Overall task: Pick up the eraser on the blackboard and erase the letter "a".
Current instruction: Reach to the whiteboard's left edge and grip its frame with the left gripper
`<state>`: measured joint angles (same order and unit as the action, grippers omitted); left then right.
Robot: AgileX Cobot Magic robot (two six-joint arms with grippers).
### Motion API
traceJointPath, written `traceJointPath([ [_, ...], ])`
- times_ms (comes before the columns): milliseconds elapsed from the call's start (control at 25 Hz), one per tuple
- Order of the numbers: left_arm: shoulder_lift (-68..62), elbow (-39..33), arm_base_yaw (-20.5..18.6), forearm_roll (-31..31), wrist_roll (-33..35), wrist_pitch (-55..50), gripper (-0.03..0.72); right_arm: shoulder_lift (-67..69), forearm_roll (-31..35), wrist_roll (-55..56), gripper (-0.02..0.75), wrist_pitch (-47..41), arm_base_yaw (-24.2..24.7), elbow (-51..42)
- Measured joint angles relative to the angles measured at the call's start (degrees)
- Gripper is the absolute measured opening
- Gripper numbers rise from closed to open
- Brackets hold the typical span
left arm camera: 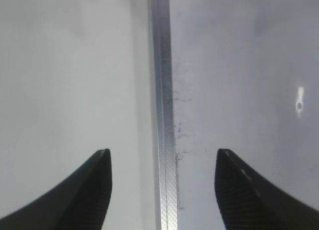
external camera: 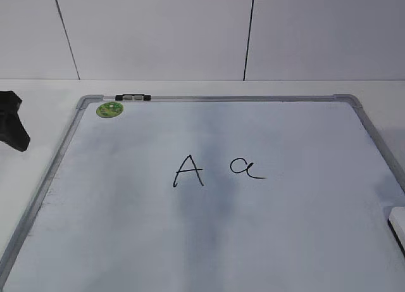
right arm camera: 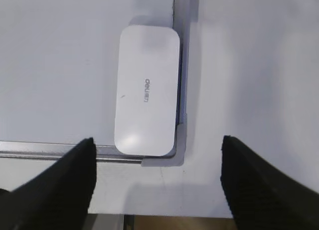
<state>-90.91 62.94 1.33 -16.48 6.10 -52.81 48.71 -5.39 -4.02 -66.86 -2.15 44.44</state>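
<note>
Nothing of the task is done yet, judging by how things lie. The letter "a" (external camera: 245,168) stands whole in black marker just right of centre of the exterior view, beside the taller capital "A" (external camera: 188,170), on the blackboard (external camera: 114,216). The eraser (right arm camera: 147,90) lies flat in a corner of the board, tucked against the silver frame, upper centre of the right wrist view (in the exterior view only a sliver of it shows at the right edge, lower down (external camera: 397,221)). The right pincer (right arm camera: 157,182) hangs above it with its fingers spread wide and holding nothing; the eraser sits ahead of the fingertips, not between them. The left pincer (left arm camera: 164,182) is likewise wide and empty, straddling the frame edge over the pale surface (left arm camera: 65,80). Left to do: lower onto the eraser, grip it, carry it to the small letter and wipe that alone, sparing the capital.
</note>
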Motion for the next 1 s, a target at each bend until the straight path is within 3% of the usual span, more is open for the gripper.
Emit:
traceJointPath([
  [360,-9.57,5.19,4.33,3.88,0.0,0.87,0.486,2.03,-0.09,0.0,0.592,1.25,0.0,0.0],
  [1000,-18.57,8.97,4.54,4.23,-0.17,1.56,0.486,2.46,-0.49,0.0,0.592,1.38,0.0,0.0],
])
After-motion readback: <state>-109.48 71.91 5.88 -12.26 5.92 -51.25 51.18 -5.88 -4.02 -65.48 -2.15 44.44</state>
